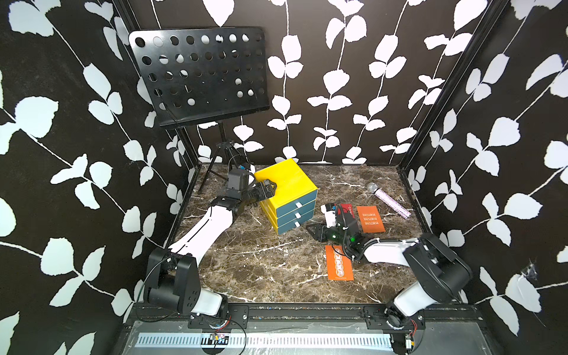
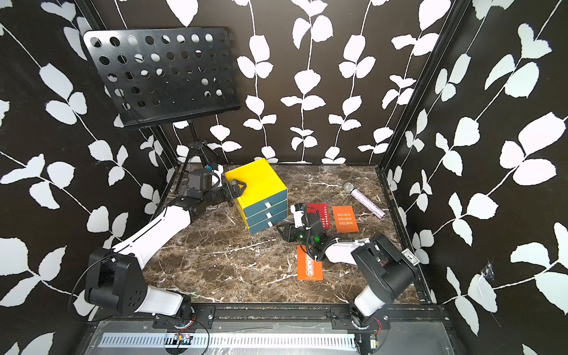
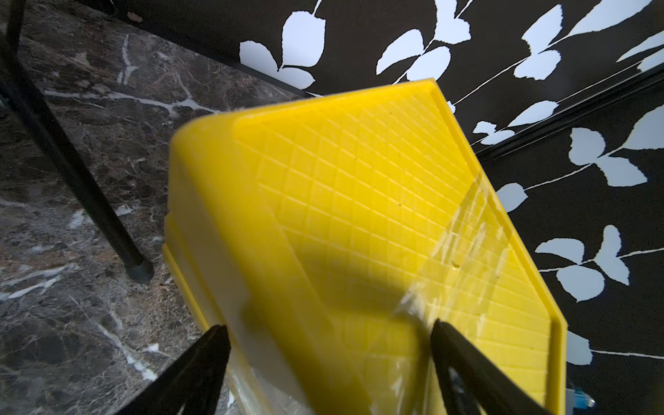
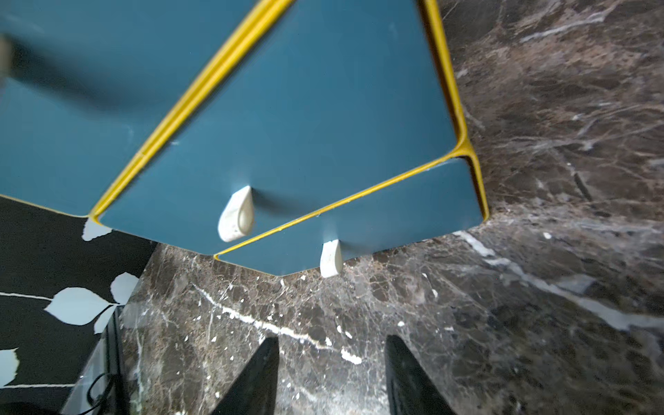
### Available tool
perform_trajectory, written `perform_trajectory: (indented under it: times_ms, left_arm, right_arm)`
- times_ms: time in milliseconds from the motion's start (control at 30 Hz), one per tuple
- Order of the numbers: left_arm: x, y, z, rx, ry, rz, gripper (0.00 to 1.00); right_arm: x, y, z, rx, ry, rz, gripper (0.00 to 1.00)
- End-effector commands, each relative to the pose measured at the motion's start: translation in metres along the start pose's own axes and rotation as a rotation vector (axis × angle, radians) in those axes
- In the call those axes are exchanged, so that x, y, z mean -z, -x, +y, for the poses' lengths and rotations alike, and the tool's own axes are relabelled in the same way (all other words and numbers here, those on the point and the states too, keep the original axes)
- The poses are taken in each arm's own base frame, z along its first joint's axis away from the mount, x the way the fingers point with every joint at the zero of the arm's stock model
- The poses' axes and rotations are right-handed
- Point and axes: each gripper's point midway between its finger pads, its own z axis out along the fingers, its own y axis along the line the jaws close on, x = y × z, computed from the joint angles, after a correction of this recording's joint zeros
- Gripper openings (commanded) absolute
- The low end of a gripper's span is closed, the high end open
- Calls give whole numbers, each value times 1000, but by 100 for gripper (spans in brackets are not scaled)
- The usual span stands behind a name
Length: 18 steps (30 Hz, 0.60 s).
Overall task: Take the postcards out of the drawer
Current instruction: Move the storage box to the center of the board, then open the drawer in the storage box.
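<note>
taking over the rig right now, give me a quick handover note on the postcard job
Left gripper: open, jaws astride the upper left edge of the yellow plastic three-drawer cabinet; contact unclear.
Right gripper: open, empty, low over the brown marble table, facing the drawer fronts.
Cards: orange FORTUNE postcard, red postcard beside it and second orange postcard lie on the table.
Done: three cards out.
Left: all three blue drawers are shut; open them and check for more cards.

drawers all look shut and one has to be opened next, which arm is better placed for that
Right. The right pincer is open, facing the drawer fronts, close to the bottom handle. The left pincer straddles the cabinet at its top side edge, away from any handle.
</note>
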Motion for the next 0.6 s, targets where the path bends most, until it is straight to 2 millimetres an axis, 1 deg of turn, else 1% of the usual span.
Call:
perform_trajectory:
  times_ms: [0,167,333,467,567]
  left_arm:
    - [-6,-19,18,16,58,58,89]
    - [-5,-20,19,13,61,58,89]
    - [-6,-20,20,17,60,57,90]
    - [-7,-21,20,17,59,59,90]
    - [-8,-21,20,17,60,61,90]
  right_arm:
    - [-12,27,15,-3,51,-133,47]
    - [-31,21,11,-55,74,-137,46]
    - [-48,15,14,-95,118,-123,43]
    - [-57,15,15,-103,124,-121,38]
    - [-63,15,14,-111,119,-112,28]
